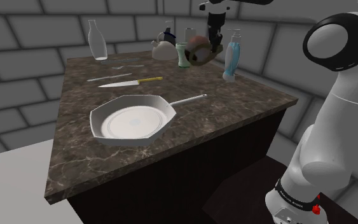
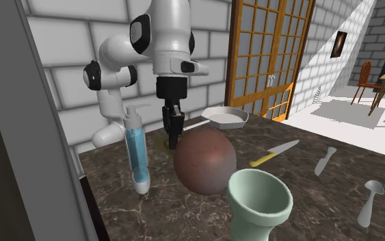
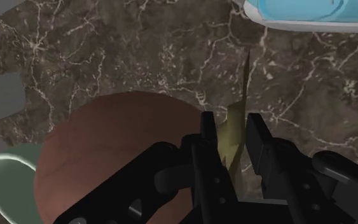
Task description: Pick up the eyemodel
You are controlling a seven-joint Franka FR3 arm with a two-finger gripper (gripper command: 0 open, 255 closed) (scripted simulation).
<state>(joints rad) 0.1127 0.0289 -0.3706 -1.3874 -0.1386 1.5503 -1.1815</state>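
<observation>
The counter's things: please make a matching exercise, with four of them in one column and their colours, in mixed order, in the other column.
Things:
1. pan
2. knife handle
3. eye model
4. pump bottle

Colours:
A. mostly reddish-brown
B. light blue
C. white
D. yellow

Pairs: 1-C, 2-D, 3-A, 4-B.
</observation>
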